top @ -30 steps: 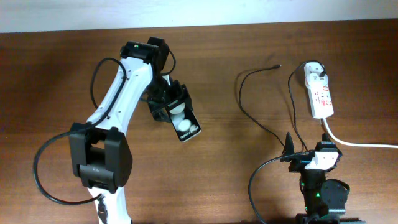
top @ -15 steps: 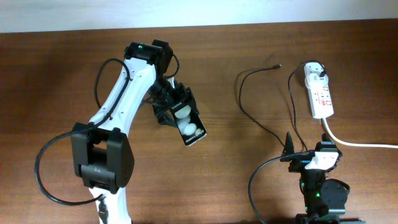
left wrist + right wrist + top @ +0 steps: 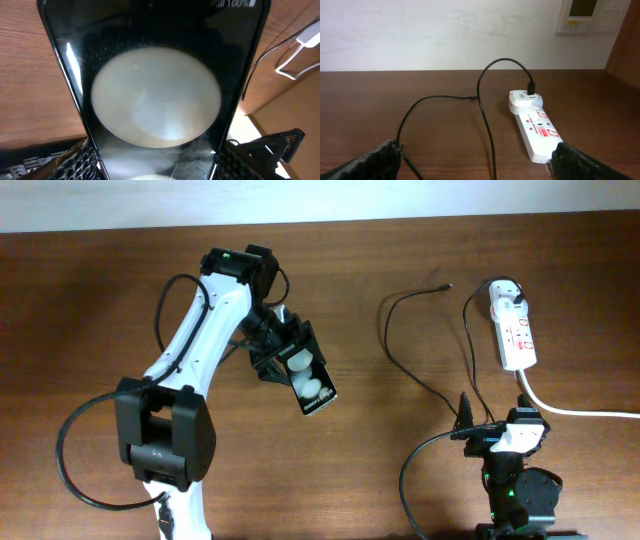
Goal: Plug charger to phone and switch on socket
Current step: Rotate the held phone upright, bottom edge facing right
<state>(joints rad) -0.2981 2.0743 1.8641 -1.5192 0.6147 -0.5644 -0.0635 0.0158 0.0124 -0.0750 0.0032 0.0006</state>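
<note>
Plainly, left tool (image 3: 289,364) clamps the glossy black flat phone (image 3: 313,393); right tool (image 3: 477,162) gapes wide, empty.

Overhead, light falls soft and even on the brown table (image 3: 90,290), with only faint shadows beside the left arm (image 3: 195,330); the picture is sharp. The glossy face of the phone (image 3: 306,379) shows a picture of several pale round shapes. In the left wrist view that face fills the frame: one big pale oval of the screen's picture (milky, soft at its rim) on a dark background. The right wrist view is bright, its pale wall (image 3: 445,30) nearly washed out and the power strip (image 3: 536,131) crisp. The right gripper (image 3: 476,150) shows its fingers (image 3: 365,161) dark and out of focus in the lower corners.
</note>
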